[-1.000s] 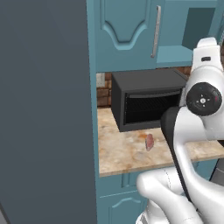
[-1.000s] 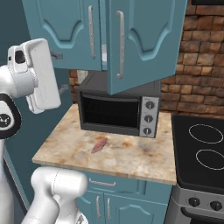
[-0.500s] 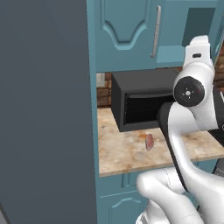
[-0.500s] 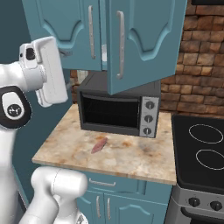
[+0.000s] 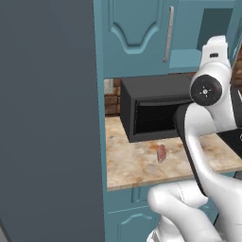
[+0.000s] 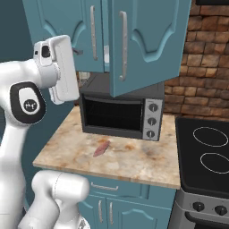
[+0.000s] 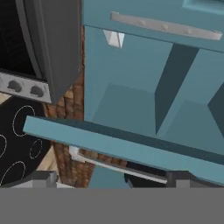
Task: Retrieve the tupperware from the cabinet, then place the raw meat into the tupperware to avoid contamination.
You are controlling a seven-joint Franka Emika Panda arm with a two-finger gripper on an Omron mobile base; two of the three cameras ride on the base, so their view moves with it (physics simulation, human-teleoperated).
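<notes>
The raw meat (image 6: pixel 102 148) lies flat on the speckled beige surface (image 6: pixel 134 163), just in front of the black microwave (image 6: pixel 121 113) and apart from it; from the left base view the same pinkish lump (image 5: pixel 161 152) sits near the surface's front half, below the microwave's dark door. Above the microwave hangs the cabinet (image 6: pixel 147 40), its right-hand door swung open toward the room, its left doors shut with their silver bar handles (image 6: pixel 92 31) upright. To the right stands a black stovetop (image 6: pixel 206 156) against a brick wall (image 6: pixel 201 67). The arm's hand is raised to cabinet height at the left of the right base view. The hand view, rolled sideways, looks into the open cabinet (image 7: pixel 144 87): bare teal walls and the open door, seen edge-on, crossing the picture. The tupperware cannot be made out there. The fingers show at the bottom edge, spread wide apart.
</notes>
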